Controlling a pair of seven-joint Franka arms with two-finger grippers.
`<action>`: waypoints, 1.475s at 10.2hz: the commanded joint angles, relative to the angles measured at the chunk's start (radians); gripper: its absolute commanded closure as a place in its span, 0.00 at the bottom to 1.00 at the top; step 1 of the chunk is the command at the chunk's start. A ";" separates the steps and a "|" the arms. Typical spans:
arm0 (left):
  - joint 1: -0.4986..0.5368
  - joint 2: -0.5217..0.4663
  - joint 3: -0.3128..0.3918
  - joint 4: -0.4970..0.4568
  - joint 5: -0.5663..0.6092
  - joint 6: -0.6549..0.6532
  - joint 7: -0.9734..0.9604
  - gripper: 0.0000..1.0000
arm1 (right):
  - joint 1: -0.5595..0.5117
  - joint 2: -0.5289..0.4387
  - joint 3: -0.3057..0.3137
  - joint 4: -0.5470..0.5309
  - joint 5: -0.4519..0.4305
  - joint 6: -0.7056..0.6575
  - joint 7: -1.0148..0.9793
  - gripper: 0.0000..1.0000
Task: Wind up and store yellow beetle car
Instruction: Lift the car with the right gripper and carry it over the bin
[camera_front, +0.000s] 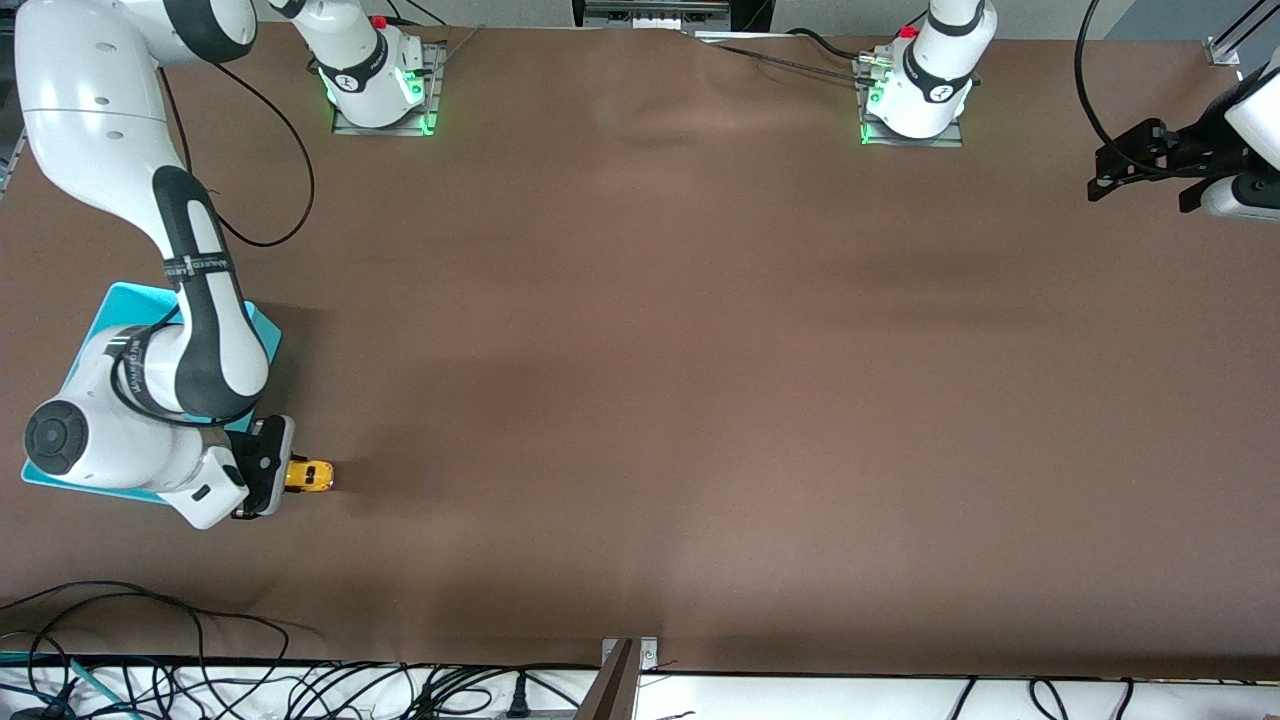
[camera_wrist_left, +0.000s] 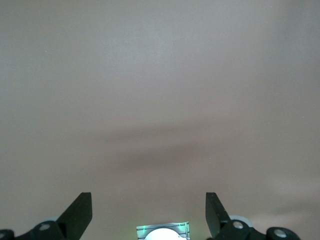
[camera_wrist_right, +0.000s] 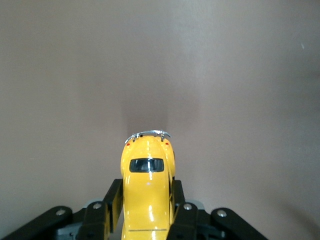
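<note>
car: yellow beetle car (camera_wrist_right: 147, 192) is held above the table (camera_front: 700, 400) near the right arm's end, beside the blue tray (camera_front: 130, 310)
right gripper (camera_front: 268, 470): clamped on the car's sides
left gripper (camera_wrist_left: 149, 212): spread wide, waiting over the left arm's end
progress: car's grabbed, probably mid wind-up; storing not done yet

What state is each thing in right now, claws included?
yellow beetle car: upright above the table, gripped at its sides.
right claw: shut on the car, beside the tray.
left claw: open, holding nothing, waiting above the table's left-arm end.
blue tray: flat on the table, mostly hidden under the right arm.
</note>
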 joint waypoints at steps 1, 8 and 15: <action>-0.007 0.014 0.007 0.031 -0.016 -0.022 0.017 0.00 | -0.008 -0.007 -0.024 0.063 -0.019 -0.140 0.010 1.00; -0.005 0.014 0.007 0.033 -0.018 -0.022 0.017 0.00 | -0.014 -0.038 -0.088 0.143 -0.064 -0.360 -0.039 1.00; -0.007 0.026 0.007 0.031 -0.016 -0.022 0.016 0.00 | -0.120 -0.051 -0.150 0.134 -0.068 -0.362 -0.263 1.00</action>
